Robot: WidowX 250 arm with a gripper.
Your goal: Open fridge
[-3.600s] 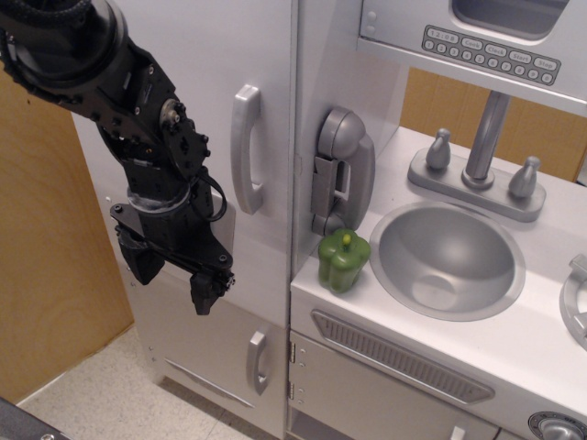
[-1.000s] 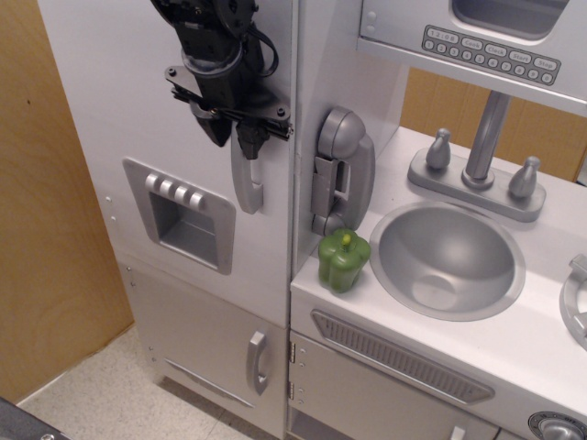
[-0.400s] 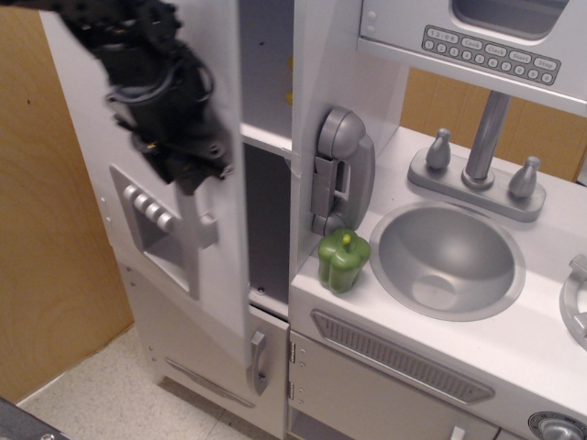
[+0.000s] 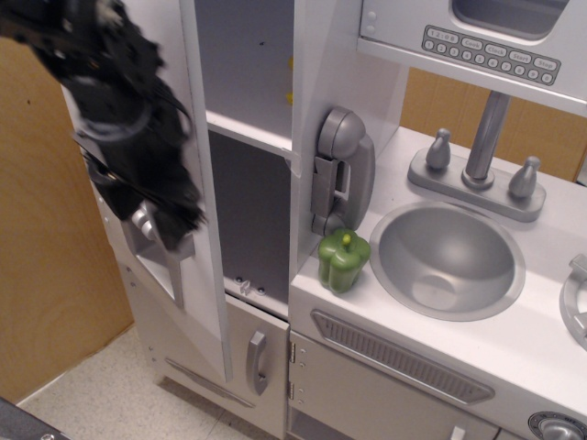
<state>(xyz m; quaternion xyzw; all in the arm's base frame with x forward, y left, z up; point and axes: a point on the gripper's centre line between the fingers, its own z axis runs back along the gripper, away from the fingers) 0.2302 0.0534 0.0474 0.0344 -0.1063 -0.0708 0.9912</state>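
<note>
The fridge's large white door (image 4: 207, 238) stands swung out to the left, and I see it at an angle. Behind it the white interior (image 4: 248, 55) shows, with one shelf (image 4: 246, 134) and a darker lower bay. My black gripper (image 4: 176, 213) is blurred by motion and lies against the door's front face, where the long grey handle is hidden behind it. Part of the grey dispenser panel (image 4: 154, 240) shows just below the fingers. The blur hides how the jaws stand.
A smaller white door with a short grey handle (image 4: 257, 362) sits below the fridge. A grey toy phone (image 4: 341, 170) hangs on the side wall. A green pepper (image 4: 344, 259) stands by the sink (image 4: 447, 258) and faucet (image 4: 481, 147). A wooden panel (image 4: 46, 275) is at the left.
The fridge door was already partly open and has swung further open to the left. My gripper moved left and down with the door, and more of the interior shows.
</note>
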